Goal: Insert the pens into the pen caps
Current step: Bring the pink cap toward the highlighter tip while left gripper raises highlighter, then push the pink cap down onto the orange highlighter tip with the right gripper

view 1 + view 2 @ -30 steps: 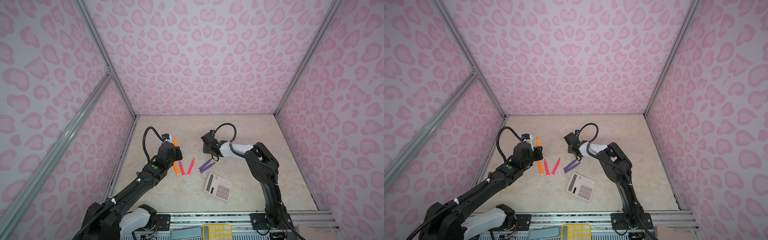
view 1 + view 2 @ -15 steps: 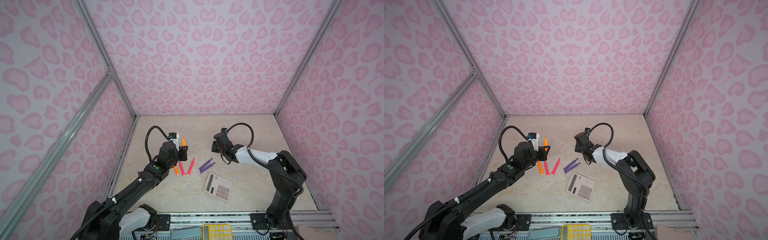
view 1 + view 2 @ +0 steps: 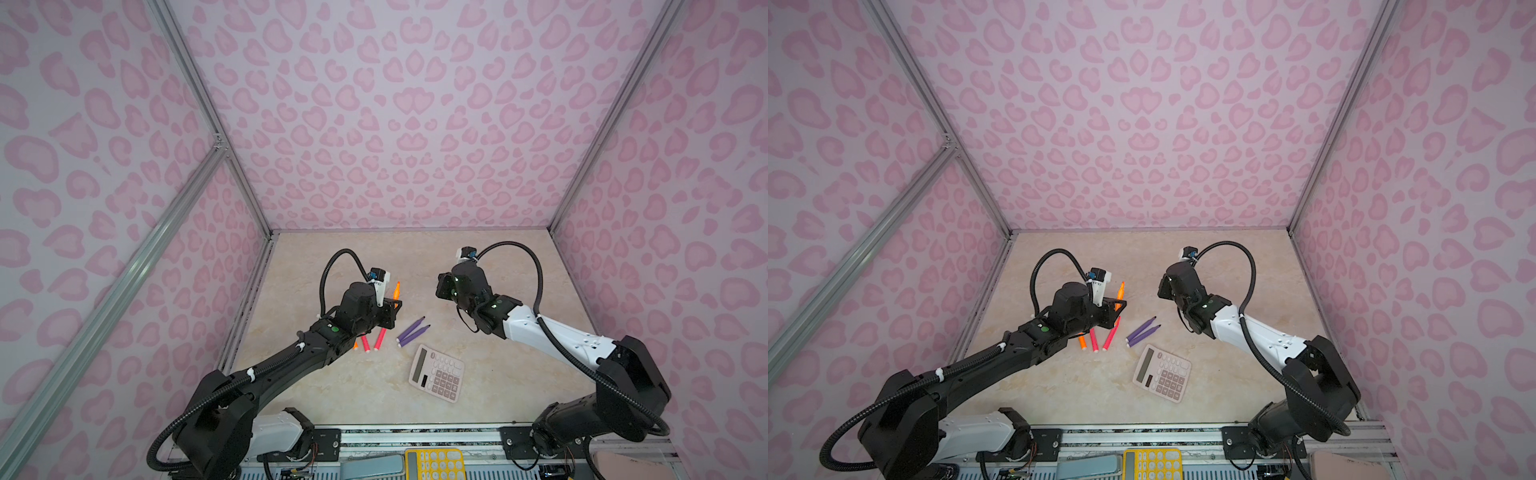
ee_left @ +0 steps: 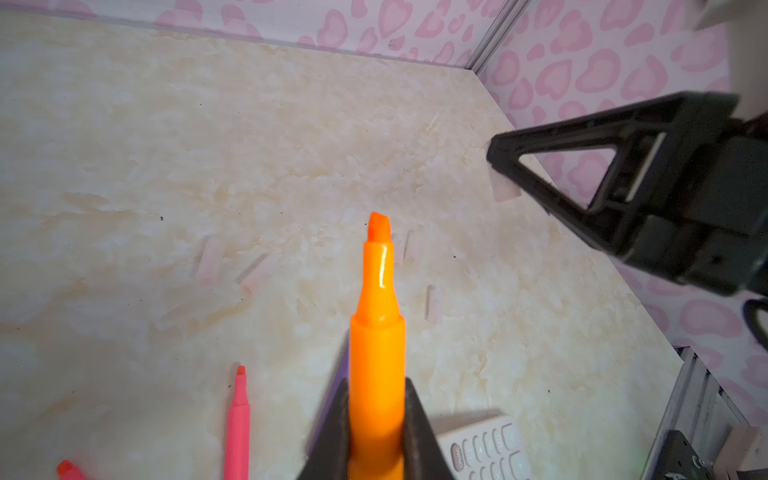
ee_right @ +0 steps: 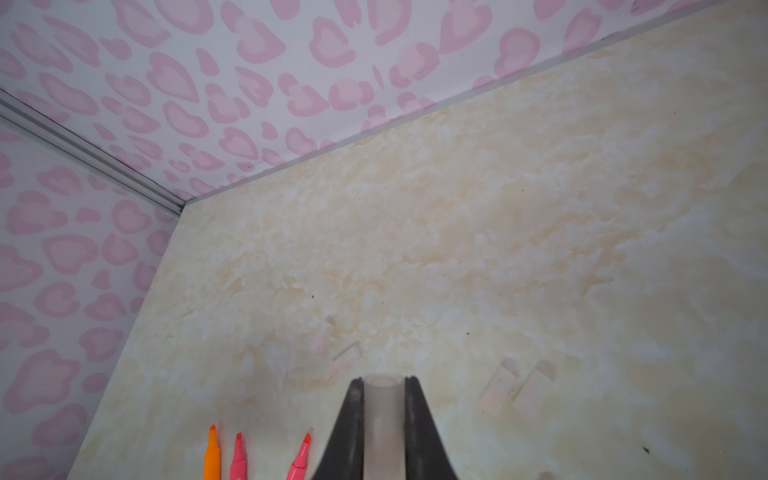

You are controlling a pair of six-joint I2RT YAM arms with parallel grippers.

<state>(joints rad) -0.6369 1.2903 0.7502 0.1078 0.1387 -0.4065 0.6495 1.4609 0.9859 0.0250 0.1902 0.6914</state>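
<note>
Wrist views alone show the clear cap [image 5: 382, 415] clenched in the right gripper [image 5: 382, 384]. The left gripper [image 4: 377, 386] grasps an orange pen [image 4: 377, 332] above the table [image 4: 166, 145]. Both grippers have shifted rightward since a second ago.

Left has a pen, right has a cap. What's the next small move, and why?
Probably swing the right gripper toward the other arm, aiming the clear cap with its open mouth at the tip of the orange pen. The left gripper grips that pen with its bare tip sticking out, and the two hang apart, not yet lined up.
</note>
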